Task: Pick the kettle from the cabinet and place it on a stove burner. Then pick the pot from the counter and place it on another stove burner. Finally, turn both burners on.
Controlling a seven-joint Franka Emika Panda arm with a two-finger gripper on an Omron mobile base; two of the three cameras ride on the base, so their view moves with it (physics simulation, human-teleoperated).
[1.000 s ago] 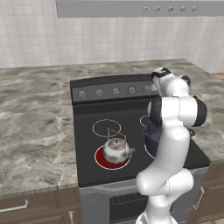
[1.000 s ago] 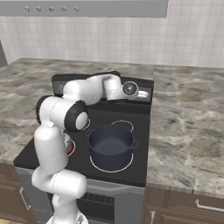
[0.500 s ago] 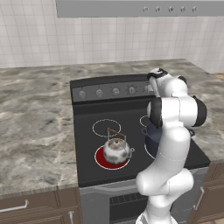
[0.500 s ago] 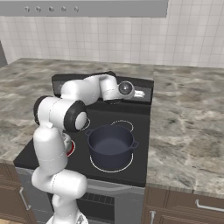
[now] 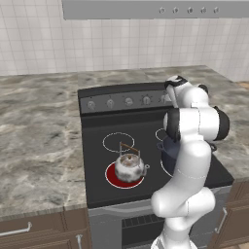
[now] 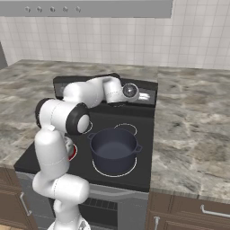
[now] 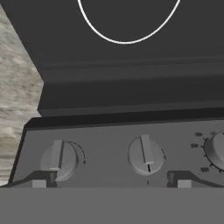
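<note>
Mottled stone counter flanks the black stove, where the small silvery kettle sits on the red-glowing near-left burner and the wide blue-grey pot rests on the near-right ring. Released and spread wide, the gripper faces the far control panel; judged next: centre the jaws on one knob, close squarely, then rotate without slipping

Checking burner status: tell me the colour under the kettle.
Glowing red burner under the kettle, clearest in left base view.
</note>
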